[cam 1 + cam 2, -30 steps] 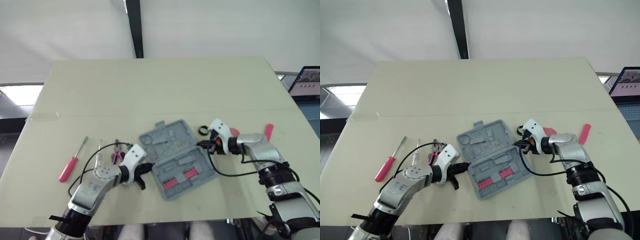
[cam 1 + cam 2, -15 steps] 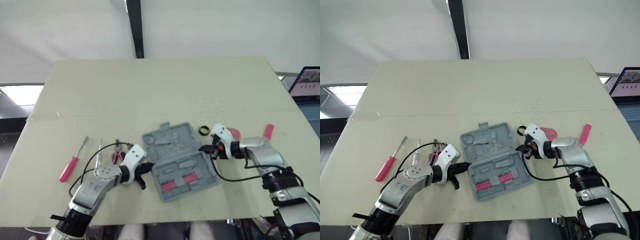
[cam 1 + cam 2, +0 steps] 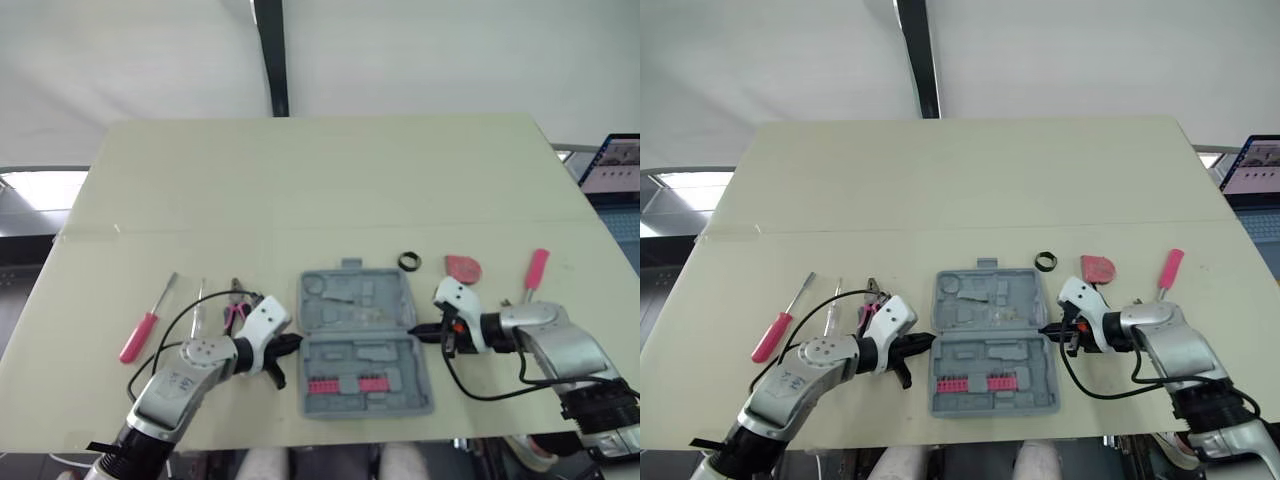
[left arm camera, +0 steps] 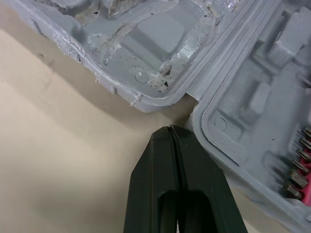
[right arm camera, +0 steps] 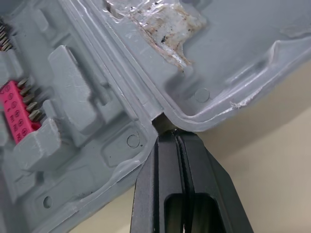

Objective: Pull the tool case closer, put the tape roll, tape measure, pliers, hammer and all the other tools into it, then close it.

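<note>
The grey tool case point(image 3: 362, 300) lies open and square to the table's near edge, with a row of pink bits point(image 3: 345, 384) in its near half. My left gripper point(image 3: 292, 342) is shut, its tips against the hinge notch on the case's left side point(image 4: 171, 128). My right gripper point(image 3: 414, 331) is shut too, its tips at the hinge notch on the right side point(image 5: 176, 132). A black tape roll point(image 3: 409, 261) and a red tape measure point(image 3: 462, 267) lie just beyond the case's right corner. Pliers point(image 3: 235, 305) lie behind my left gripper.
A red-handled screwdriver point(image 3: 145, 325) and a thin screwdriver point(image 3: 198, 300) lie left of the pliers. A pink-handled tool point(image 3: 536, 268) lies to the right of the tape measure. The far half of the table point(image 3: 320, 180) is bare. A laptop screen point(image 3: 610, 160) shows past the table's right edge.
The case has turned from a skewed angle to square and slid toward the near edge. Both shut grippers moved nearer with it, staying at its two sides.
</note>
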`<act>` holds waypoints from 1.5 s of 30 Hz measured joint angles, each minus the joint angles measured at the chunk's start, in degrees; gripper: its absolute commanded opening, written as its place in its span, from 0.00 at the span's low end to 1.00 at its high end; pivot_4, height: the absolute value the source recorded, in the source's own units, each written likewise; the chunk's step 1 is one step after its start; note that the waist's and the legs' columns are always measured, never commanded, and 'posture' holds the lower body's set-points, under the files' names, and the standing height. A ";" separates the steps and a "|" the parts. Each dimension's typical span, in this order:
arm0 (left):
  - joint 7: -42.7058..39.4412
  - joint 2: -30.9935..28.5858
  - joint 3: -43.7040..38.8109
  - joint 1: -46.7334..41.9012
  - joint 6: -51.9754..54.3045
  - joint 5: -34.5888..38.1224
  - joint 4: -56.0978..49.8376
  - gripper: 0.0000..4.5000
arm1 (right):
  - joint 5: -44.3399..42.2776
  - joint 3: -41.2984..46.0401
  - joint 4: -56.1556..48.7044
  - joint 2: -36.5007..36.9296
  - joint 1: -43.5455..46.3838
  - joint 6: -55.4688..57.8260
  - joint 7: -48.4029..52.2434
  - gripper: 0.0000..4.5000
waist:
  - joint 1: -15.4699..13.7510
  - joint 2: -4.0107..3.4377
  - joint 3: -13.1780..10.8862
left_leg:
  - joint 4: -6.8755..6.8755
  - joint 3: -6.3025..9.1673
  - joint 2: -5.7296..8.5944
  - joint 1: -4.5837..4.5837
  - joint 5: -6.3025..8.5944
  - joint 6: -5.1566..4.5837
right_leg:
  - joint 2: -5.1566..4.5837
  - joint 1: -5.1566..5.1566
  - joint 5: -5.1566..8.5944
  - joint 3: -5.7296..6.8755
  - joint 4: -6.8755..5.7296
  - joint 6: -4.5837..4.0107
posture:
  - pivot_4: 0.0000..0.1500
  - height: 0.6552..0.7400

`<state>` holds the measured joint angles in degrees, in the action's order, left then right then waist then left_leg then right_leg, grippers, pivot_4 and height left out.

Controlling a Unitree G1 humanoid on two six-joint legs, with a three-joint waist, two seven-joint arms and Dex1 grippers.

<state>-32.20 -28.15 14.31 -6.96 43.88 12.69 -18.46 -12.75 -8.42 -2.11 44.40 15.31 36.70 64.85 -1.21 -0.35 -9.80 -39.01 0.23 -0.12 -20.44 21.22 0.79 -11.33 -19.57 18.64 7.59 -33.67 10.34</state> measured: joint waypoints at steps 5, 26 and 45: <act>-0.88 -1.09 0.79 1.01 2.46 0.42 -2.63 0.00 | -1.12 0.30 -3.22 0.45 -2.03 2.20 -0.79 0.01 | -0.12 0.00 0.00 | 0.00 -0.01 0.00 0.00 0.00 0.00 | 0.00 -0.01 0.00 -0.01 0.01 0.00 | 1.00 1.00; -2.38 -1.78 2.22 3.31 5.75 1.94 -6.03 0.00 | -6.26 3.55 -11.89 4.44 -11.11 7.09 -3.26 0.01 | -0.32 0.00 0.00 | 0.00 0.00 0.00 -0.02 0.00 0.00 | 0.00 0.02 0.00 -0.01 0.04 0.00 | 1.00 1.00; -3.60 -3.28 2.60 5.56 8.88 3.56 -9.29 0.00 | -9.52 4.59 -16.79 6.85 -15.82 10.01 -4.57 0.01 | -0.34 0.01 -0.01 | -0.01 0.00 0.00 -0.02 0.00 0.00 | 0.00 0.02 0.00 -0.01 0.05 0.00 | 1.00 1.00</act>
<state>-35.80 -31.43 16.91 -1.40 52.76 16.25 -27.75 -22.27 -3.83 -18.90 51.25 -0.52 46.72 60.28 -1.55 -0.34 -9.81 -39.02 0.23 -0.12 -20.46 21.22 0.79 -11.33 -19.55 18.64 7.58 -33.62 10.34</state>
